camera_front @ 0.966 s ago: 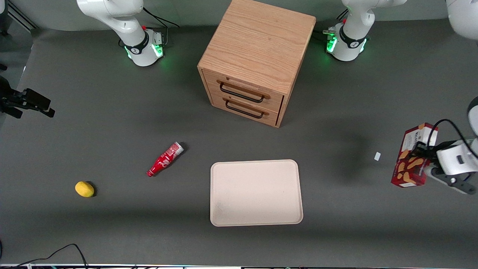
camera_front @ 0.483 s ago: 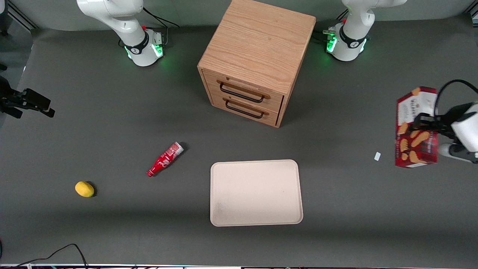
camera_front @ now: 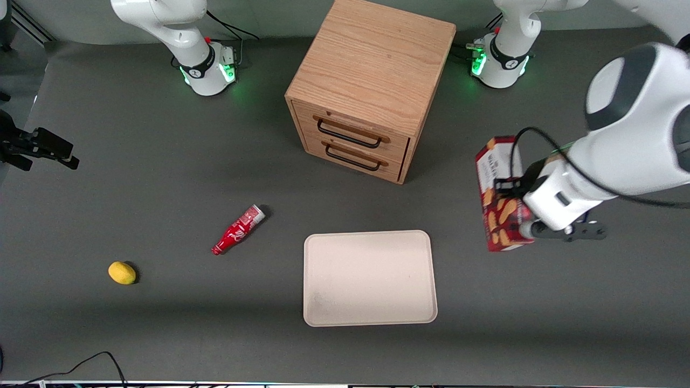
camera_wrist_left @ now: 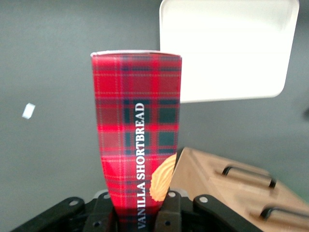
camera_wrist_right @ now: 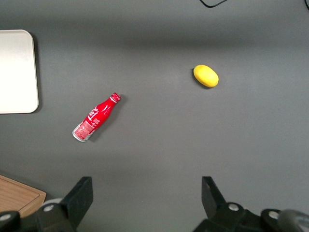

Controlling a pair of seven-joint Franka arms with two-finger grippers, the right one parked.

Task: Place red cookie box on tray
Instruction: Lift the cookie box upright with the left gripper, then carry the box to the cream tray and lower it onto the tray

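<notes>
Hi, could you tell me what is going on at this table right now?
The left arm's gripper is shut on the red cookie box, holding it in the air toward the working arm's end of the table. The beige tray is bare, so the box is not yet placed. A wooden drawer cabinet stands farther from the front camera.

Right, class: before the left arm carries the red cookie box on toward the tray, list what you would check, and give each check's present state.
1. Gripper shut on the red cookie box: ok.
2. Box lifted off the table: ok.
3. Tray surface bare: ok.
4. Box over the tray: not ok, it is toward the working arm's end.
5. Path clear of the wooden drawer cabinet: ok.
6. Red soda bottle and lemon off the route: ok.
</notes>
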